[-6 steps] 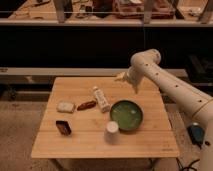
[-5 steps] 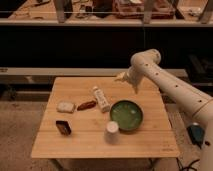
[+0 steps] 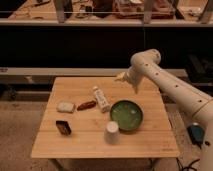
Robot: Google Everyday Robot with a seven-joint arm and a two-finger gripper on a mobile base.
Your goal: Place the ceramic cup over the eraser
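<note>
The ceramic cup point(image 3: 112, 131) is small, white and tapered, and stands near the table's front edge, at the front left of the green bowl. The eraser point(image 3: 63, 127) is a small dark block at the front left of the table, well left of the cup. My gripper point(image 3: 121, 77) hangs at the end of the white arm above the table's back edge, right of centre, far from the cup and the eraser. It holds nothing that I can see.
A green bowl point(image 3: 126, 115) sits right of centre. A white tube-shaped bottle point(image 3: 101, 98) lies in the middle. A brownish-red item point(image 3: 86, 105) and a pale rectangular pad point(image 3: 65, 107) lie to its left. The wooden table point(image 3: 150, 145) stands before dark shelving.
</note>
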